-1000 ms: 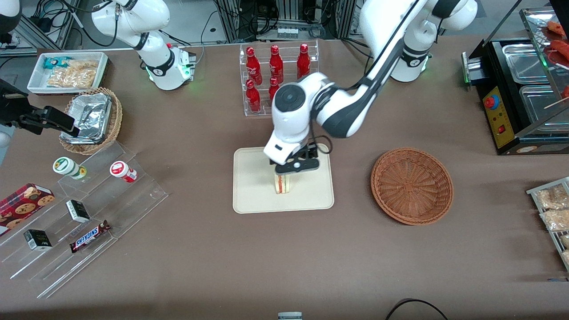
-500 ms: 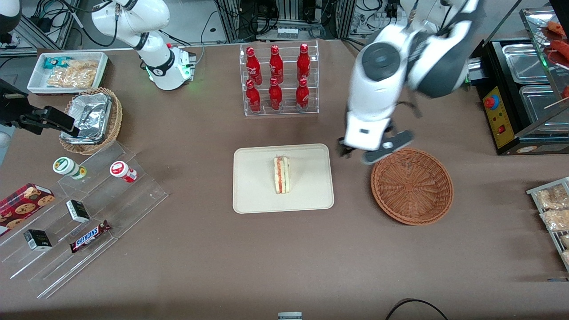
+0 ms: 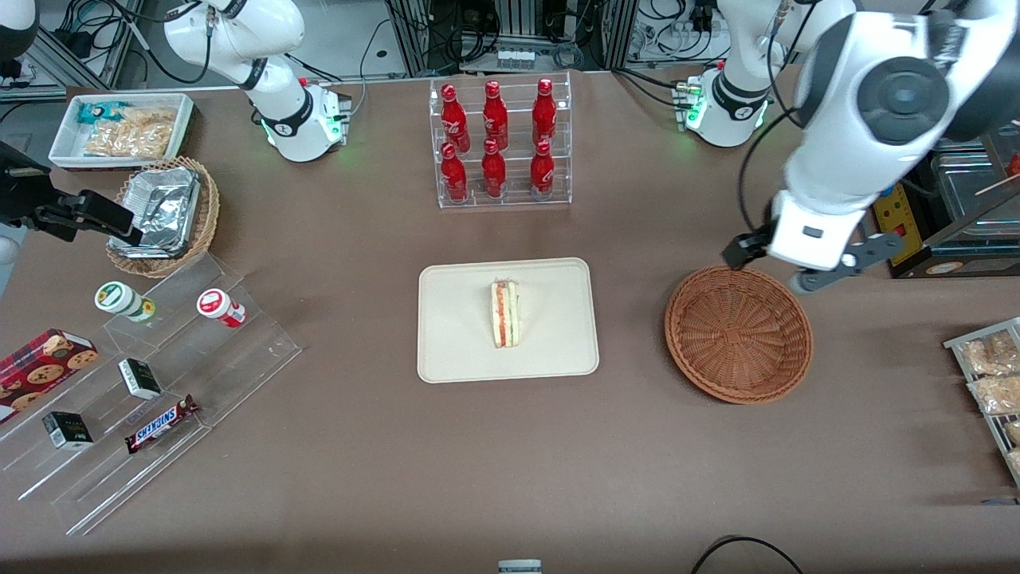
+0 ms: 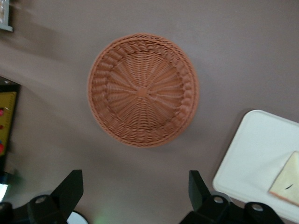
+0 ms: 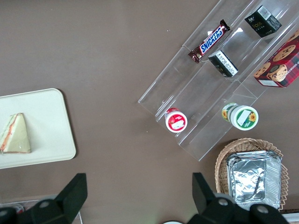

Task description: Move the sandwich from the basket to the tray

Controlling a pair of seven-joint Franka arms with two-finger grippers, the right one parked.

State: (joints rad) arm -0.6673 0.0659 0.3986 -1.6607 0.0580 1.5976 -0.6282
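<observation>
- Sandwich [image 3: 505, 314] stood on edge at centre of tray [image 3: 454, 351]; I judged the placement done.
- Gripper [image 3: 805, 267] hung high, fingers spread, holding nothing, over the basket [image 3: 738, 332] rim at about 1 o'clock.
- I judged the retreat should run upward, keeping off the black warmer [image 3: 916, 231] beside the gripper.
- Bottle rack [image 3: 500, 143] at tray's 12 o'clock, well apart.

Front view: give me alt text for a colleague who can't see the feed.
A sandwich stands on its edge in the middle of a cream tray, at the table's centre. The woven basket, beside the tray toward the working arm's end, holds nothing. The end effector hangs open above the basket's rim, holding nothing.
</observation>
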